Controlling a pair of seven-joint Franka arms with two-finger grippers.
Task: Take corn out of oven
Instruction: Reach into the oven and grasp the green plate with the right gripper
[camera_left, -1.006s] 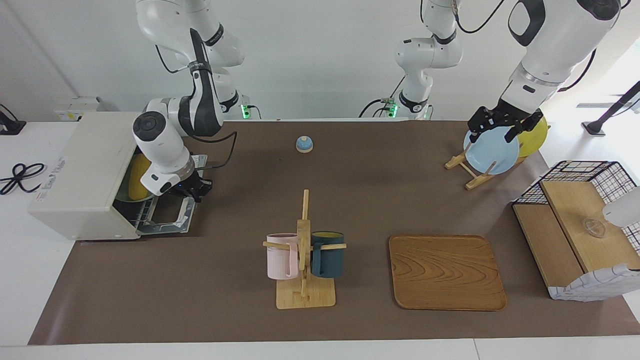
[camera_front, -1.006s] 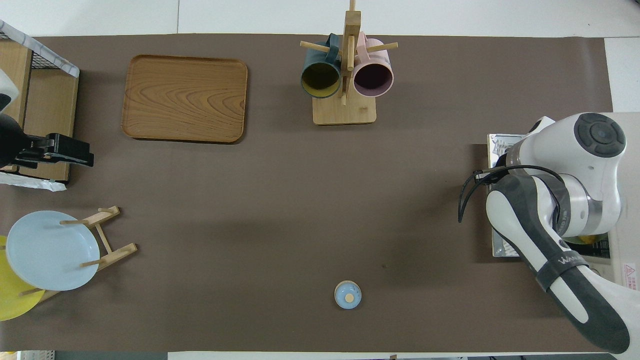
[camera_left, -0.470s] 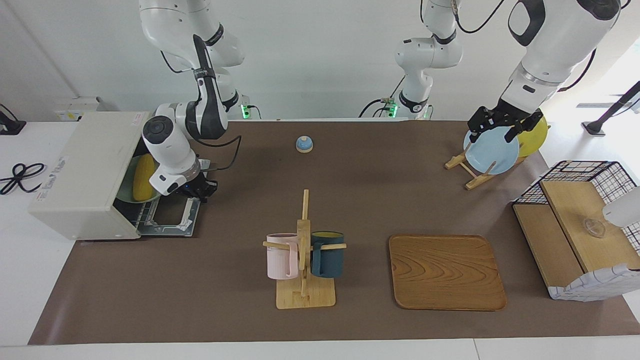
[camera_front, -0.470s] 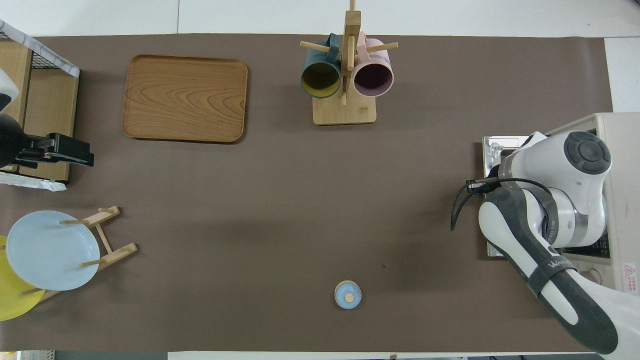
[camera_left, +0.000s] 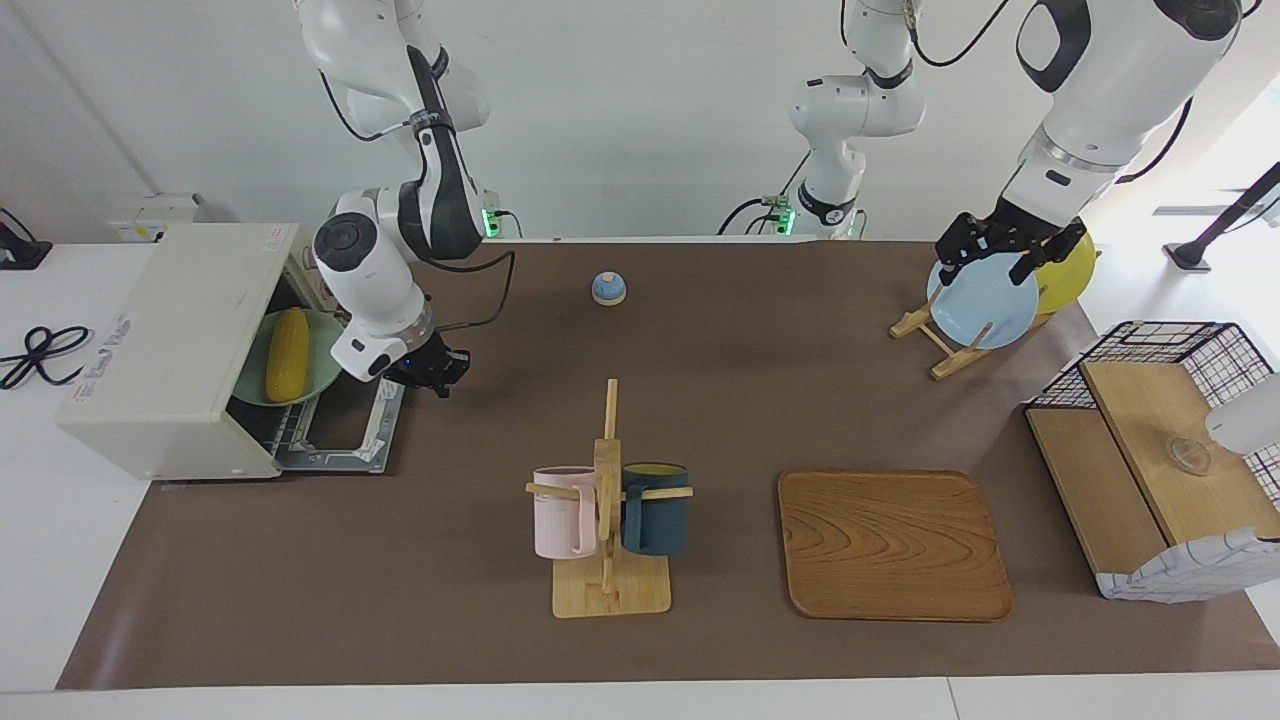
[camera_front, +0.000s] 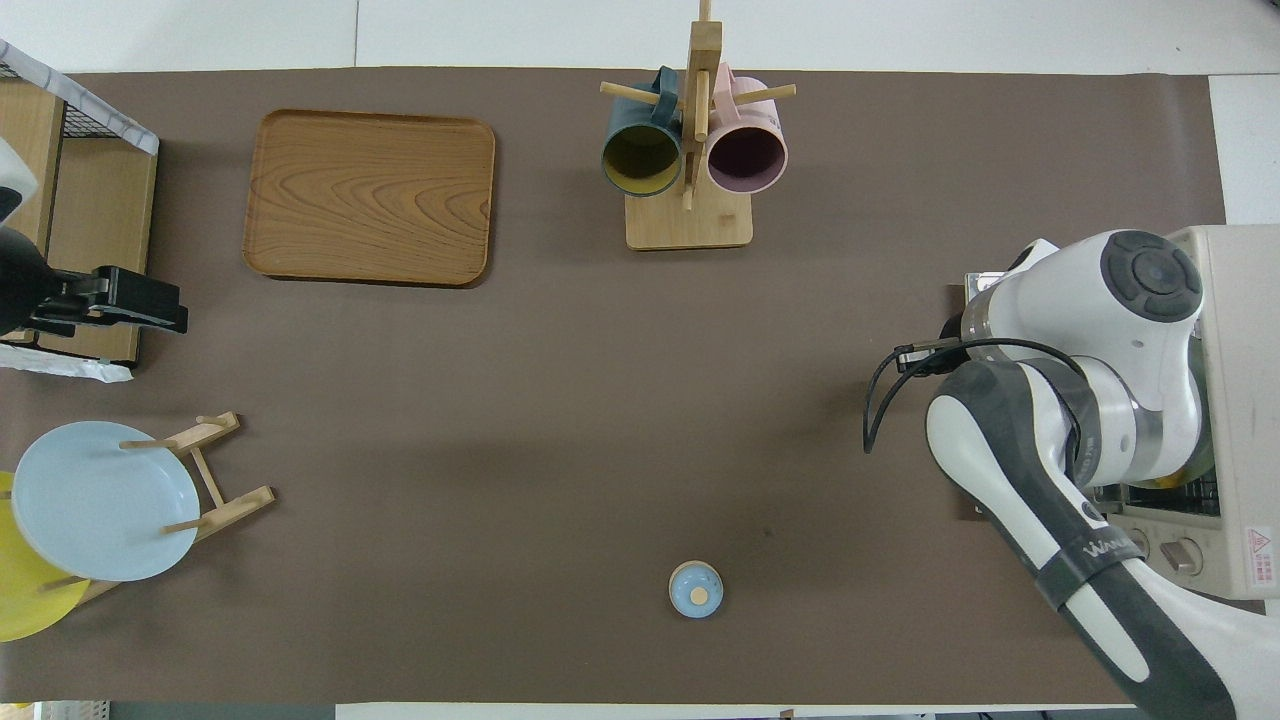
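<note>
1. Inside the oven (camera_left: 170, 340), on a green plate (camera_left: 318, 362) over the wire rack, lies the corn (camera_left: 288, 354); its long axis runs from nearer the robots to farther from them, and which end tapers cannot be told.
2. The oven's door (camera_left: 350, 432) hangs open and flat.
3. The right gripper (camera_left: 432, 368) hovers over the door's outer edge, holding nothing; its finger gap cannot be told.
4. The left gripper (camera_left: 1005, 252) waits near the blue plate (camera_left: 982, 300), well apart from the oven.

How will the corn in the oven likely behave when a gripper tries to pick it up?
The corn is rounded and tapered, so it will probably roll or pivot if nudged. It lies on a green plate in the open oven, which may slide. It looks stiff, likely holding shape when pinched.
</note>
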